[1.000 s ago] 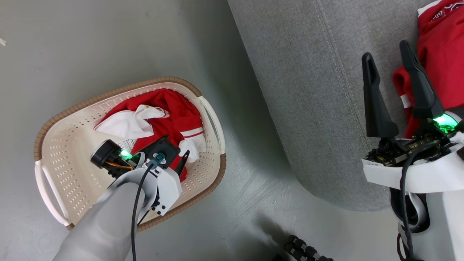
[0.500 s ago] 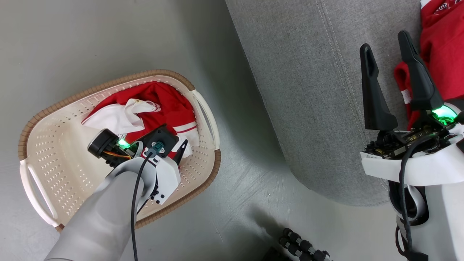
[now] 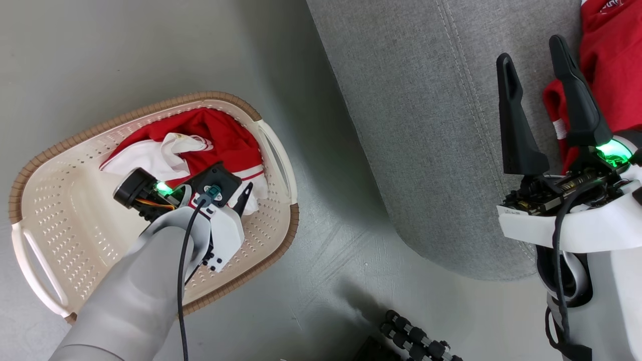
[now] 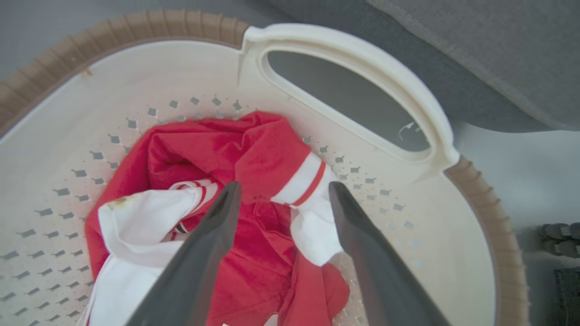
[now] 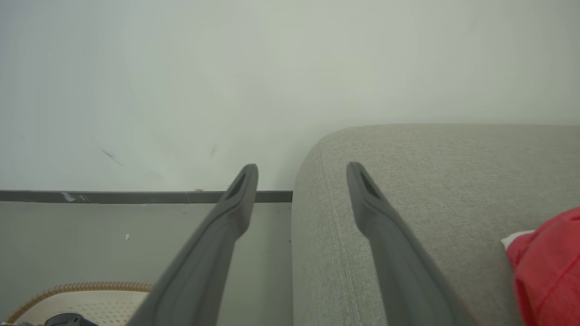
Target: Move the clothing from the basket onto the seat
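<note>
- Over the last second the whole head view has slid, laundry basket [image 3: 55, 215] and grey sofa [image 3: 426, 100] alike. This is read as a move of the camera, not of the things.
- Measured against the basket itself, the left gripper [image 4: 285, 188] is judged to have been brought slightly further in over the heap. Its fingers have been spread wide throughout.
- The remaining clothing, a crumpled red and white garment [image 4: 267, 149], is found at the basket's end nearest the sofa. A red fold with a white striped cuff is straddled by the two fingers. Contact cannot be told, and nothing is pinched.
- The right gripper [image 3: 531, 50] is kept spread and empty above the sofa, just beside red garments [image 3: 614, 65] already laid on the seat.
- The task is thus judged partly done. What is called for next is a closing on the fold, then a lift across to the sofa.
</note>
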Tool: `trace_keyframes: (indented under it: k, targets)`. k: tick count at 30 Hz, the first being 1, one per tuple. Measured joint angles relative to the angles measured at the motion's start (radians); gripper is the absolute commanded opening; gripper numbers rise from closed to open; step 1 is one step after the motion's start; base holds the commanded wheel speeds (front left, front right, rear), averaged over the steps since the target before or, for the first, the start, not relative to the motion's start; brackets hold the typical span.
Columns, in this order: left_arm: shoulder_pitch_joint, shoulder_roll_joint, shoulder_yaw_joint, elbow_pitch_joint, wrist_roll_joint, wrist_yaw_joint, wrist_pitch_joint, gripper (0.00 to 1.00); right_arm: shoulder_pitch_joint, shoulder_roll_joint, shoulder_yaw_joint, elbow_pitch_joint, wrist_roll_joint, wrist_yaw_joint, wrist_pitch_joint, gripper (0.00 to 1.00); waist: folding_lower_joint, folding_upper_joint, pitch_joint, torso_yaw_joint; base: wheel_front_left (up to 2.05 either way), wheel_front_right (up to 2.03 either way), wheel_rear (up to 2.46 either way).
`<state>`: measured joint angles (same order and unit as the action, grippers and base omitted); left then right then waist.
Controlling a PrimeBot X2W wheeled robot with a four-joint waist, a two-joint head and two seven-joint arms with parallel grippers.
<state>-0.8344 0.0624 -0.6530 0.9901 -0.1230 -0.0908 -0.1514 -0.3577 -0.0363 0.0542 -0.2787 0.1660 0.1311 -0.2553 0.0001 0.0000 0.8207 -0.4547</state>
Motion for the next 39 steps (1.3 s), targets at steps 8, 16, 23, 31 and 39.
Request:
trace_keyframes:
  k: [8,16,23,31,39]
  targets:
    - [-0.027,-0.004,-0.006,0.030,0.000,0.001,-0.017,1.00,0.000,0.000,0.012,0.000,0.000,0.000,0.000,1.00,0.0000,0.0000,0.012,-0.009,0.00,0.00,0.00]
    - [-0.042,-0.005,-0.014,0.068,0.000,0.011,-0.018,1.00,0.000,0.000,0.013,-0.002,0.000,0.000,0.000,1.00,0.0000,0.0000,0.025,-0.008,0.00,0.00,0.00]
    - [-0.056,-0.007,-0.039,0.091,0.000,0.021,-0.019,1.00,0.001,0.000,0.002,-0.006,-0.004,0.000,0.000,1.00,0.0000,0.0000,0.036,0.001,0.00,0.00,0.00]
    - [-0.057,-0.008,-0.067,0.071,-0.032,0.019,-0.029,0.00,0.001,0.000,0.004,-0.008,-0.012,0.000,0.000,1.00,0.0000,0.0000,0.048,0.008,0.00,0.00,0.00]
    - [-0.059,-0.009,-0.077,0.030,-0.072,0.018,-0.056,0.00,-0.001,0.000,0.016,-0.003,-0.012,0.000,0.000,1.00,0.0000,0.0000,0.049,0.009,0.00,0.00,0.00]
